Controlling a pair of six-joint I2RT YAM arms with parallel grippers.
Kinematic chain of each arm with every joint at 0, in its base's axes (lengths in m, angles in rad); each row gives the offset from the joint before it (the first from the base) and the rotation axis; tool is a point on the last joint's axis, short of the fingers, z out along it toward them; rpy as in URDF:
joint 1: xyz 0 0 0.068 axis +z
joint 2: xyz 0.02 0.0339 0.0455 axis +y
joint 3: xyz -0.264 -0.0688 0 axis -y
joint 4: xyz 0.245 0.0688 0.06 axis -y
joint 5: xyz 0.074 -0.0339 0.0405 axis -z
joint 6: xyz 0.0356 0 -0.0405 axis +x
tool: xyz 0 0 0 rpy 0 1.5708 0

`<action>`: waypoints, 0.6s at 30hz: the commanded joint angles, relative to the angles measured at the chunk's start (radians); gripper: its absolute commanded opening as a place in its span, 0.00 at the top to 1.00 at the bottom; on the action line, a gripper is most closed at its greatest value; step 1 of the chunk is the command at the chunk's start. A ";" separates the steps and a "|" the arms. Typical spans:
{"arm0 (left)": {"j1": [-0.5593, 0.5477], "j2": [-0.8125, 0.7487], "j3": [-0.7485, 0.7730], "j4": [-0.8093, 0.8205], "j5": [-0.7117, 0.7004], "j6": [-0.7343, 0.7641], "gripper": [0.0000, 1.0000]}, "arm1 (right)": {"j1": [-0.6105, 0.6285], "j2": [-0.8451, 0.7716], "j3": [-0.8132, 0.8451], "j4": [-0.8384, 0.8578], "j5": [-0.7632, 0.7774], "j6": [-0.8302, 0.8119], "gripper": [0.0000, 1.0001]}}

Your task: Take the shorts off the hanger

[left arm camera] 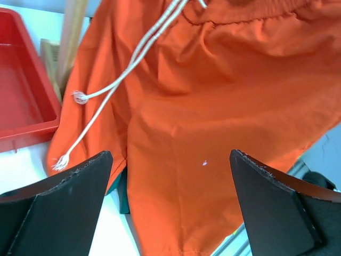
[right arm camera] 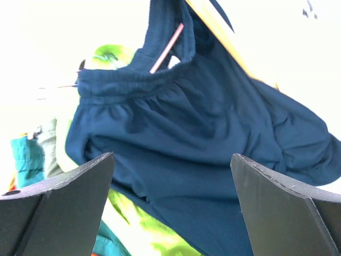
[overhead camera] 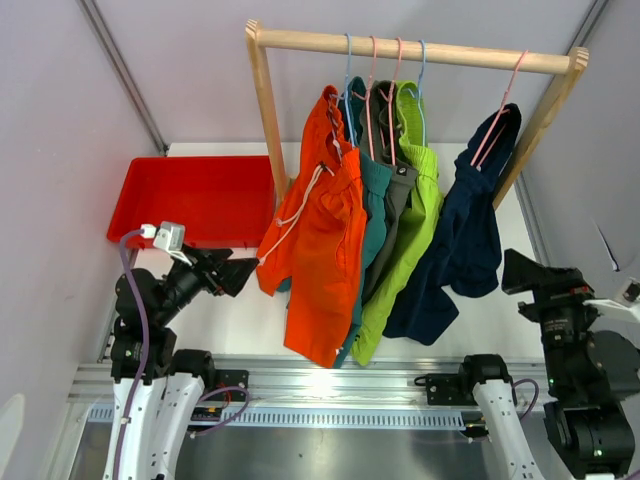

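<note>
Five pairs of shorts hang on thin hangers from a wooden rail [overhead camera: 420, 48]: orange shorts [overhead camera: 325, 240] with a white drawstring [overhead camera: 297, 205], teal shorts [overhead camera: 373, 215], dark grey shorts [overhead camera: 392, 200], lime green shorts [overhead camera: 412, 220] and navy shorts [overhead camera: 462, 235] further right on a pink hanger [overhead camera: 497, 120]. My left gripper [overhead camera: 240, 272] is open just left of the orange shorts [left arm camera: 213, 122], not touching. My right gripper [overhead camera: 520, 270] is open just right of the navy shorts [right arm camera: 202, 144], empty.
A red tray [overhead camera: 190, 200] lies at the back left, also in the left wrist view [left arm camera: 21, 90]. The rack's wooden posts [overhead camera: 265, 110] slant down to the table on both sides. An aluminium rail [overhead camera: 330, 385] runs along the near edge.
</note>
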 commanded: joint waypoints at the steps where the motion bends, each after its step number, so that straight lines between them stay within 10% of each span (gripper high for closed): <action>1: -0.004 0.007 0.004 0.032 0.041 -0.010 0.01 | -0.006 0.006 0.065 -0.070 -0.004 -0.070 0.01; 11: -0.004 0.076 -0.085 0.244 0.169 -0.208 0.01 | -0.001 -0.243 -0.072 0.141 0.137 -0.076 0.15; 18: -0.071 0.290 0.395 0.026 -0.098 -0.056 0.01 | -0.006 -0.036 -0.108 0.122 -0.082 -0.107 0.01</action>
